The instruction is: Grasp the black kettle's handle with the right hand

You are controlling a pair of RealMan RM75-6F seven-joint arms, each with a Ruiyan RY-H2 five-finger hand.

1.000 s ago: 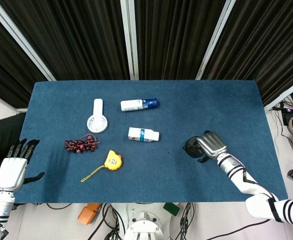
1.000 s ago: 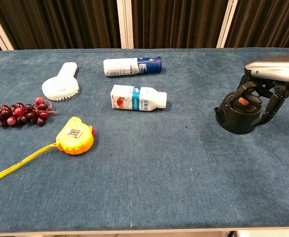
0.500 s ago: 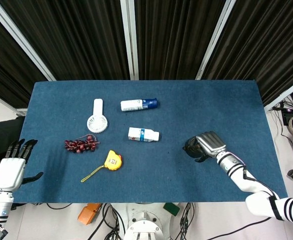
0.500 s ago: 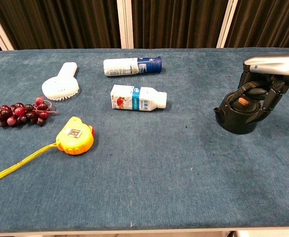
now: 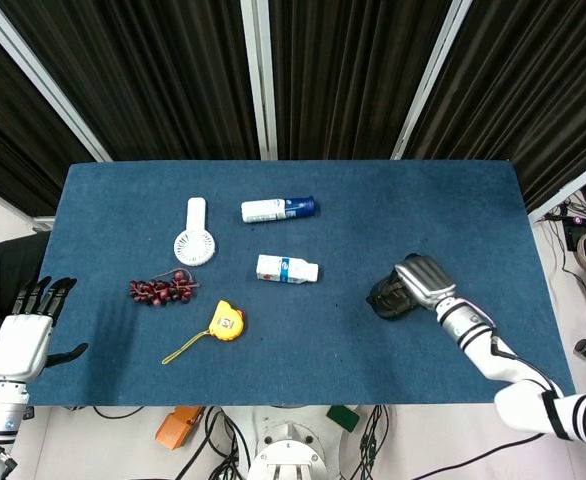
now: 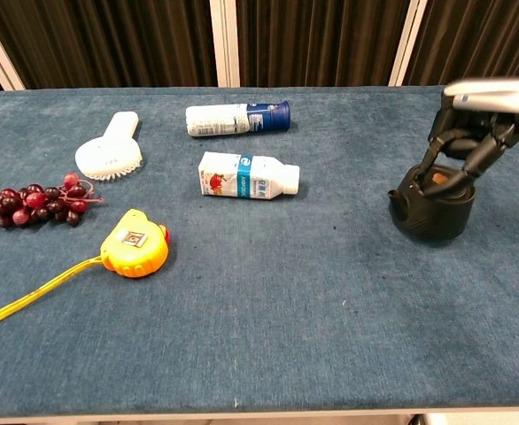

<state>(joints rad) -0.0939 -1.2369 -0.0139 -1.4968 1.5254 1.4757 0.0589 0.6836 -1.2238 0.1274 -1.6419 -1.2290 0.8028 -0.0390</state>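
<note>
The black kettle (image 6: 430,209) stands on the blue table at the right, its spout toward the left and a brown knob on its lid. It shows partly under my right hand in the head view, kettle (image 5: 384,299). My right hand (image 6: 477,113) hangs over it, fingers curled down around the arched handle above the lid, and holds it. From above the right hand (image 5: 421,281) covers the kettle's right side. My left hand (image 5: 27,333) hangs off the table's left front corner, fingers spread, holding nothing.
On the blue table (image 6: 268,301) lie a white and blue bottle (image 6: 237,118), a small milk bottle (image 6: 247,175), a white handheld fan (image 6: 111,147), a bunch of dark grapes (image 6: 31,204) and a yellow tape measure (image 6: 134,243) with its strap.
My right hand's fingers have closed around the kettle's handle and the hand has risen a little. The kettle has shifted slightly with it. The left hand has barely moved.
</note>
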